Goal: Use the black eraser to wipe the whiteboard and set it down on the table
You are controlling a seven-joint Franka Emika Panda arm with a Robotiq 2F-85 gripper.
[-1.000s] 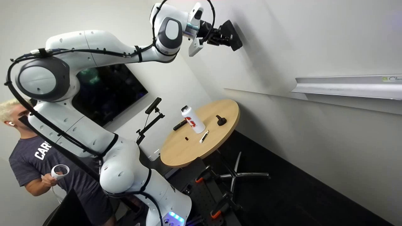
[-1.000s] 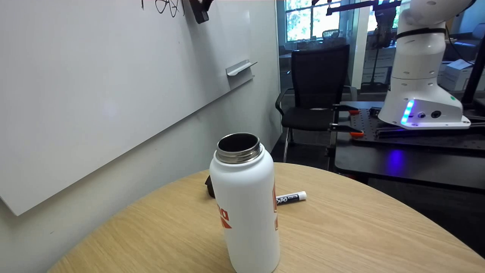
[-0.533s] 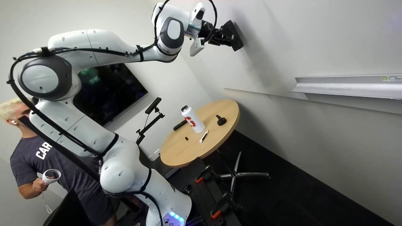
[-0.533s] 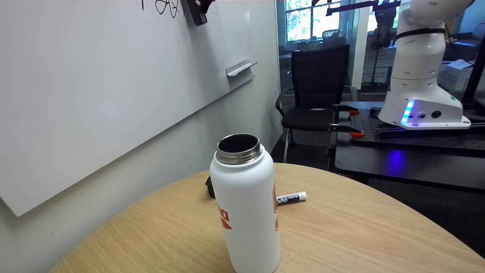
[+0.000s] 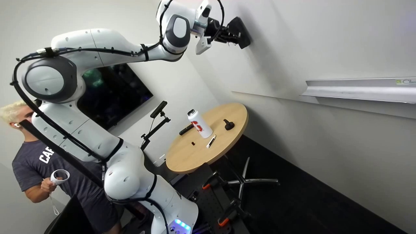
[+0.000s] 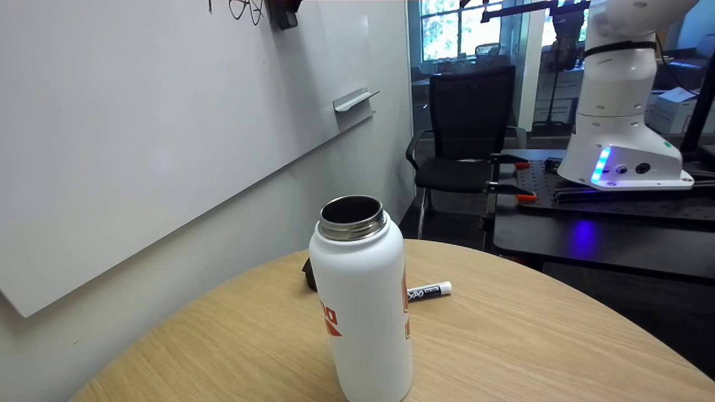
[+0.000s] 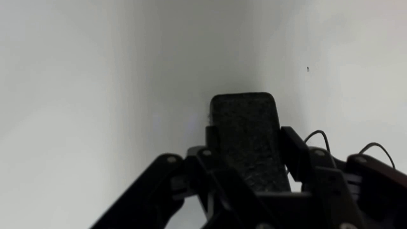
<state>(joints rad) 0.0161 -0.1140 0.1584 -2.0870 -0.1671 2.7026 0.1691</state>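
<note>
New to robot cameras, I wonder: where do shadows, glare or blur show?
Wrist view: broad shadow on the whiteboard, gripper dark and slightly blurred around the black eraser; in both exterior views: shadow below it; in an exterior view: washed-out window, blue glare on the black bench.

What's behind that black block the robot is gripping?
The whiteboard. In the wrist view, handwriting peeks past the gripper; whether more lies directly behind the black eraser can't be seen.

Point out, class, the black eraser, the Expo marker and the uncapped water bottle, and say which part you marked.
Black eraser (image 7: 246, 124): in the wrist view, on its broad face.
Expo marker (image 6: 429, 292): in an exterior view, on its dark label.
Uncapped water bottle (image 6: 366, 301): in an exterior view, on its white side.
</note>
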